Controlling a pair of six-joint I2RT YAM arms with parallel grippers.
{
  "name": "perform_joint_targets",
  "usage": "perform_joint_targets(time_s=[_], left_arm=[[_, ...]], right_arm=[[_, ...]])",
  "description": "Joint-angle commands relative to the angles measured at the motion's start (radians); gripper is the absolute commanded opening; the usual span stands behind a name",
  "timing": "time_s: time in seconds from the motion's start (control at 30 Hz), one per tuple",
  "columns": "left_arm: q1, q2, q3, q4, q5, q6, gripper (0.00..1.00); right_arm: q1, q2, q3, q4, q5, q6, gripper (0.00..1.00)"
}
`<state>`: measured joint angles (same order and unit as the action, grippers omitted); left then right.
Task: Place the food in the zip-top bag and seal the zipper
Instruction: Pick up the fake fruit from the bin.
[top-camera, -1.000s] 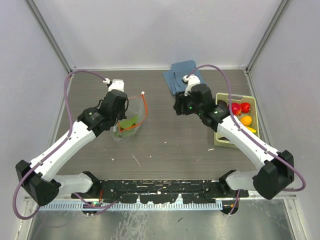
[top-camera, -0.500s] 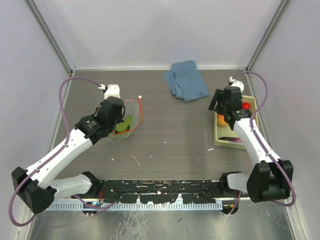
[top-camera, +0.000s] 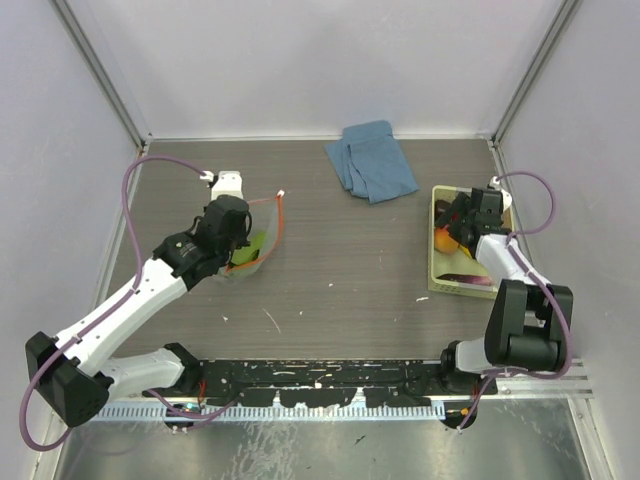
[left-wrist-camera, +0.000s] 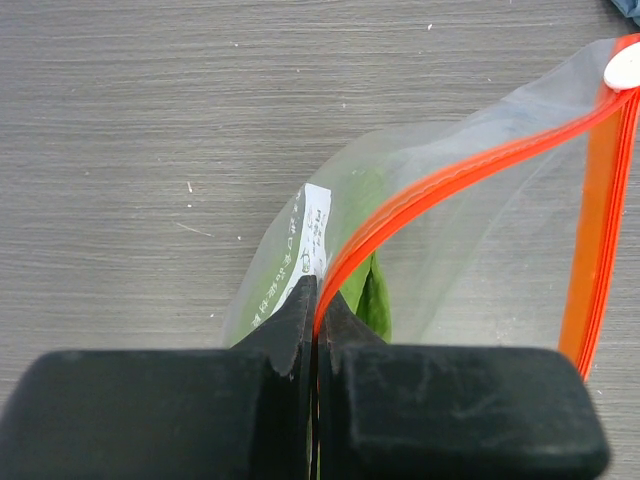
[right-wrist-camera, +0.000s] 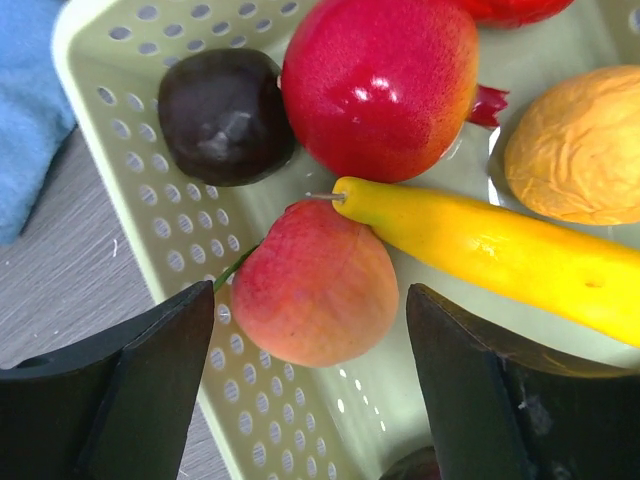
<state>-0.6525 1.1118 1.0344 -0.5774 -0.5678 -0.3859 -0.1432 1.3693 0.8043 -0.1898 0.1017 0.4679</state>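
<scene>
Though walls (top-camera: 300, 70) pale, table (top-camera: 340, 280) under bag (top-camera: 268, 228) dark woodgrain.

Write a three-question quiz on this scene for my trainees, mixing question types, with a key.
1. True or false: the left gripper is shut on the bag's orange-red strip.
2. In the right wrist view, what sits centred between the right gripper's open fingers? A. a carrot B. a peach-coloured fruit C. a bunch of grapes
3. Fill in: the fruit outside the bag lies in a pale green ____.
Key: 1 true; 2 B; 3 basket.
</scene>
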Motion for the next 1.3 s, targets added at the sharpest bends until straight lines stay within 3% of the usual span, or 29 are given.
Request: perform_joint_targets(time_s=[0.0,0.17,0.5,0.93,1.27], left_arm=[[0.004,0.000,0.004,0.054,0.005,-0.006,0.00],[0.004,0.001,-0.001,0.061,0.023,0.000,0.00],[0.004,-0.011,-0.009,0.075,0.048,0.007,0.00],[0.004,-0.010,-0.007,0.077,0.071,0.010,0.00],[0.004,-0.034,-0.010,0.085,0.118,0.007,0.00]], right_arm=[[-0.013,0.056,-0.007,0.109,-0.087,0.049,0.84],[-0.023,0.113,-0.023,0.149,-0.160,0.061,0.90],[-0.046,0.177,-0.064,0.207,-0.191,0.079,0.92],[-0.044,-0.024,-0.117,0.172,-0.135,0.054,0.65],[-0.020,-0.254,-0.145,0.118,-0.111,0.026,0.58]])
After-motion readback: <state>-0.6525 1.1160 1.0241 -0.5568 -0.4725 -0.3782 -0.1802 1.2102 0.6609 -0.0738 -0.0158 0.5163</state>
